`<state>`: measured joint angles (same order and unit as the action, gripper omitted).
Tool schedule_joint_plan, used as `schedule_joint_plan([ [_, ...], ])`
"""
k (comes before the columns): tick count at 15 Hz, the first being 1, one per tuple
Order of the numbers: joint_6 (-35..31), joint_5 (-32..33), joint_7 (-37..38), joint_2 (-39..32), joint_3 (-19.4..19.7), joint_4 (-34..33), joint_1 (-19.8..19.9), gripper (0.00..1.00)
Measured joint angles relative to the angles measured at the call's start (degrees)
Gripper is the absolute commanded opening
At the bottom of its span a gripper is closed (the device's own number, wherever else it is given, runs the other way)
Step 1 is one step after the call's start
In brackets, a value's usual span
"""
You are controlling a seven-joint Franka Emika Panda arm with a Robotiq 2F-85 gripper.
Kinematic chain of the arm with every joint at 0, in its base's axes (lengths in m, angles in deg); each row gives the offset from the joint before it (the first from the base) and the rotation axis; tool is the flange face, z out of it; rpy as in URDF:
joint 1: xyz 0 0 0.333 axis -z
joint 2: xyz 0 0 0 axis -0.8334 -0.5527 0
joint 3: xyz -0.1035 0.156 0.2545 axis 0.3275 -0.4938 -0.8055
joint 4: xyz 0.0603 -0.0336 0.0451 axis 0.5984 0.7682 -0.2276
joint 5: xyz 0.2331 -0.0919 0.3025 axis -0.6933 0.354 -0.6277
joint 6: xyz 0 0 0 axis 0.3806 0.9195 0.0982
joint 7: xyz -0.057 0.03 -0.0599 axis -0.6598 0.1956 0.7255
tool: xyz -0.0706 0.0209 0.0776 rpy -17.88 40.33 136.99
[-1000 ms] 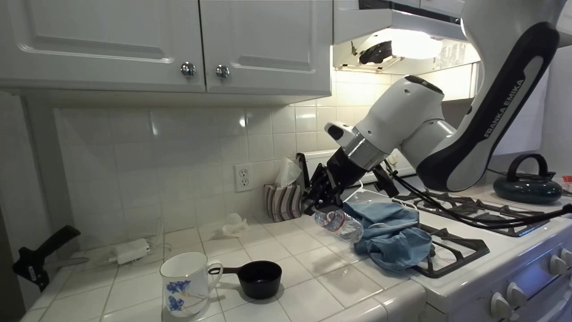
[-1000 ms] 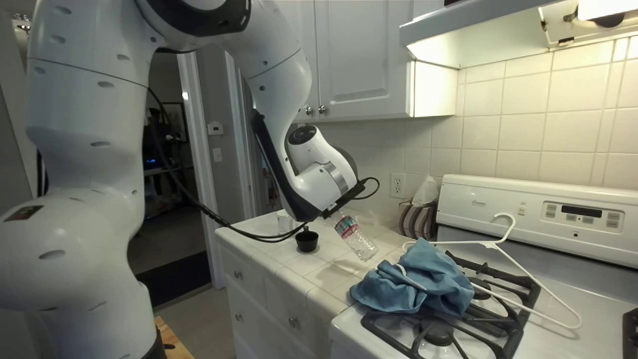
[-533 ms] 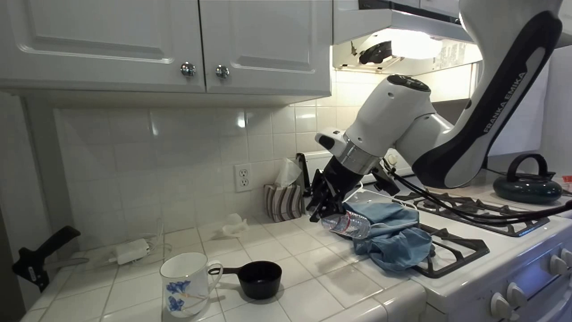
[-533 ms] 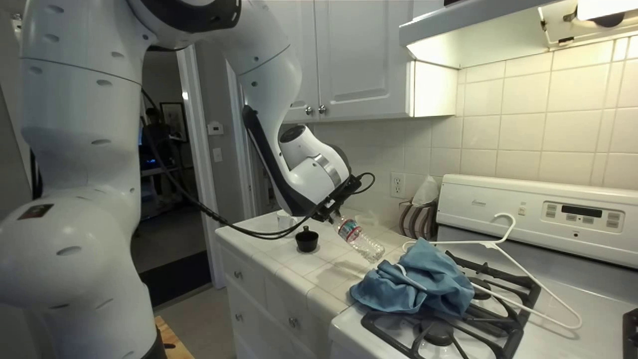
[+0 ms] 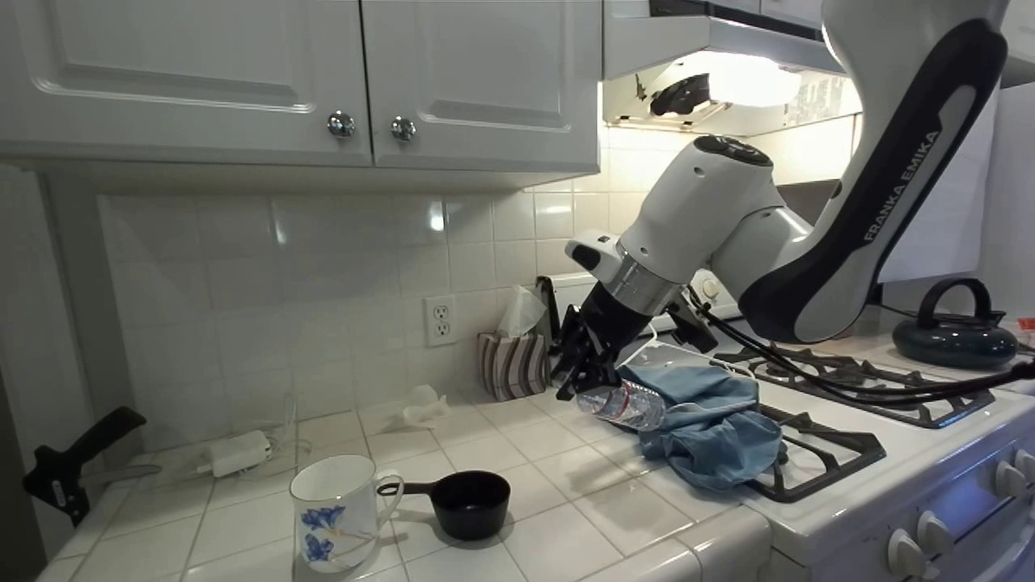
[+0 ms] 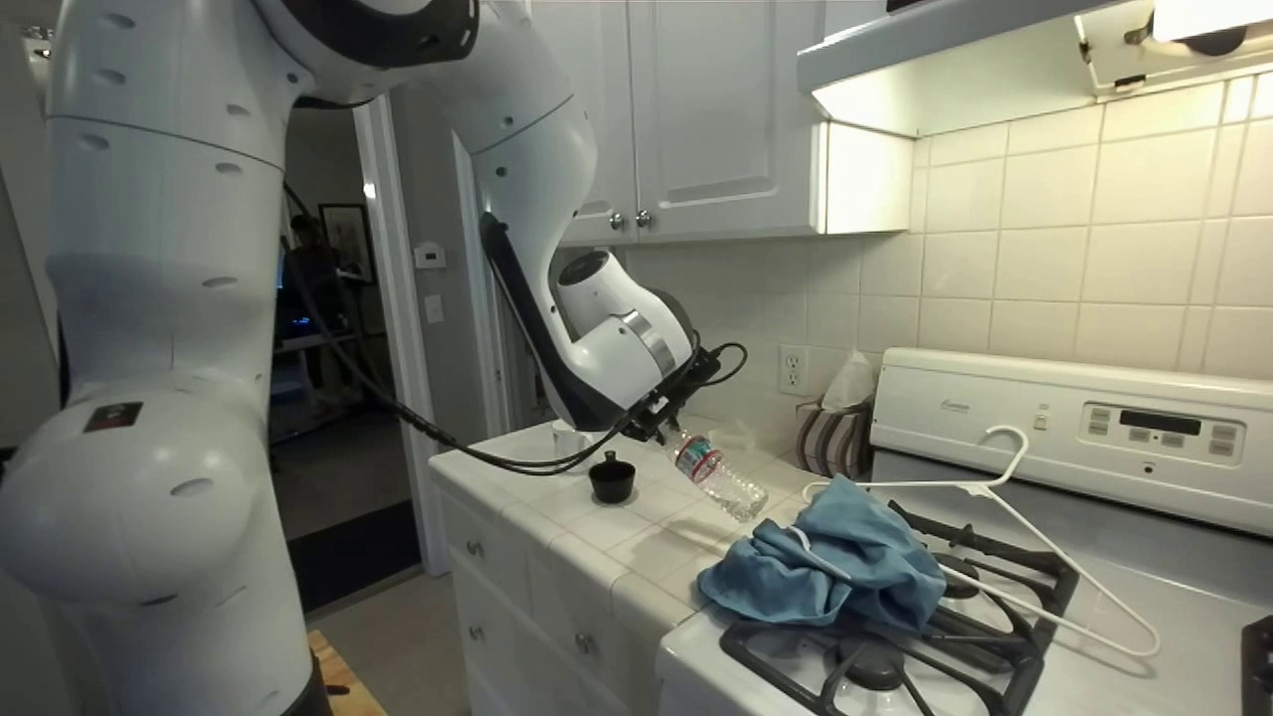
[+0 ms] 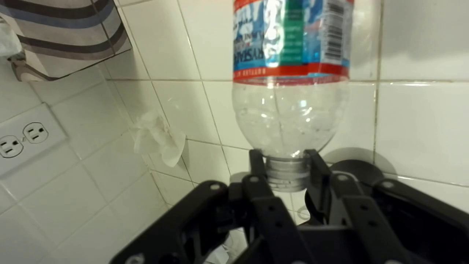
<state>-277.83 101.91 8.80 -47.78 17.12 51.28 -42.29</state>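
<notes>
My gripper (image 7: 284, 161) is shut on the neck of a clear plastic bottle (image 7: 289, 106) with a red, blue and green label. No cap shows on the neck. In both exterior views the bottle (image 5: 627, 406) (image 6: 718, 475) is tilted, its base pointing down and towards the stove, held above the white tiled counter (image 5: 558, 485). A crumpled blue cloth (image 6: 825, 562) lies at the stove's near edge, close to the bottle's base; whether they touch is hard to tell. A black measuring cup (image 5: 471, 505) stands on the counter and shows partly behind the fingers in the wrist view (image 7: 355, 170).
A flowered white mug (image 5: 335, 517) stands beside the cup. A striped tissue box (image 5: 512, 365), a crumpled tissue (image 5: 424, 406) and a white charger (image 5: 236, 454) are along the wall. A white hanger (image 6: 1024, 452) lies on the stove grates. A dark kettle (image 5: 954, 335) stands farther along. Cabinets hang above.
The gripper and bottle have shifted slightly and the bottle tilts a little nearer to level, its base moved towards the stove. Over the last half second there is hardly any motion. The grip stays shut.
</notes>
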Motion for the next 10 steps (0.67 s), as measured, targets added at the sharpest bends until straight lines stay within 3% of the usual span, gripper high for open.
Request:
schedule_joint_plan([
  [4, 1.4, -2.6, -2.1, -0.9, 2.4, 0.1, -3.4, 0.08],
  [10, 6.3, -5.5, -6.2, -3.8, 1.8, -0.4, -8.4, 0.08],
])
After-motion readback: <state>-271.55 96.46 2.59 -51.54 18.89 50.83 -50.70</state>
